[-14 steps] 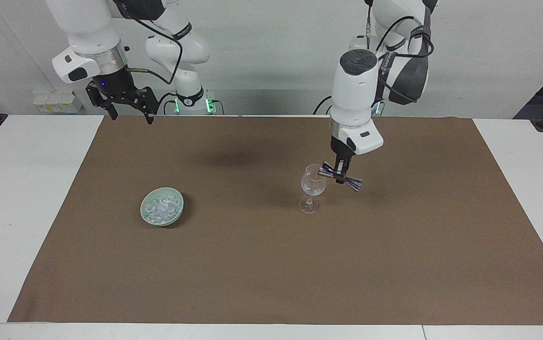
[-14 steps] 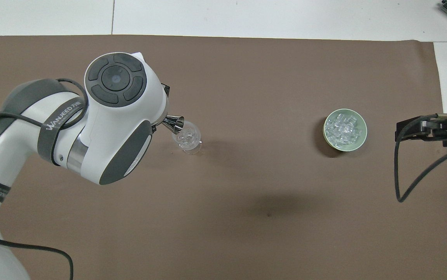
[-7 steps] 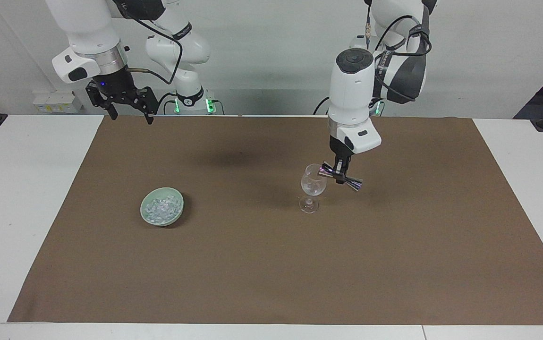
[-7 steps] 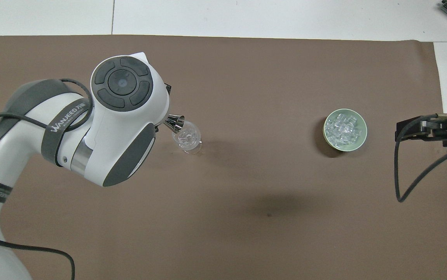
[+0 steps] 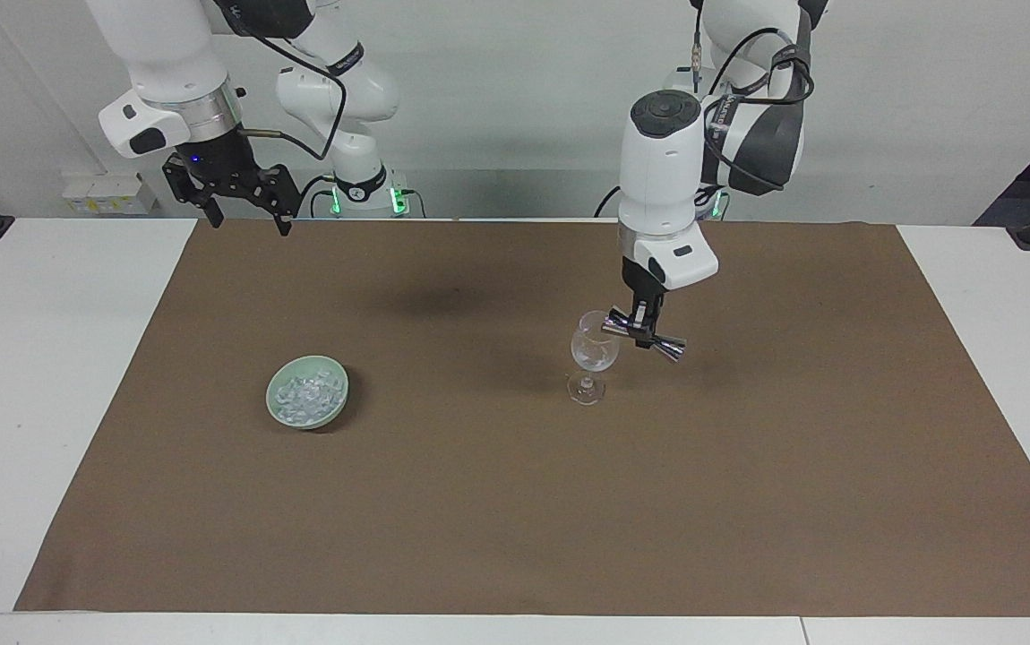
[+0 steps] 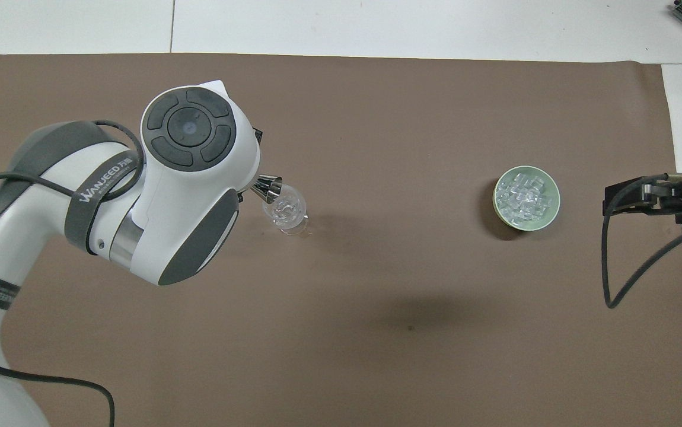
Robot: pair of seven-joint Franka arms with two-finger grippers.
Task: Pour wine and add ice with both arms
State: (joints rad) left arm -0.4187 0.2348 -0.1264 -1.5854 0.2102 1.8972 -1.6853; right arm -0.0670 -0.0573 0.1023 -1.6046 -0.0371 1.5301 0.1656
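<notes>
The left hand is clamped on a metal jigger, tipped with 1 mouth at the wine glass rim. The right hand, fingers wide and empty, waits over the mat's edge; it is the nearer to the ice, a glittering heap in the green bowl toward its end of the desk.

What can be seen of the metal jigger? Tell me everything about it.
The jigger is a shiny metal measure shaped like an hourglass, two cones joined at a narrow waist. The left gripper is shut on that waist and holds it tipped nearly on its side in the air. One cone's mouth sits at the rim of the wine glass, as if pouring; the other cone points toward the left arm's end of the table. Whether it touches the rim, or any liquid flows, cannot be told.
</notes>
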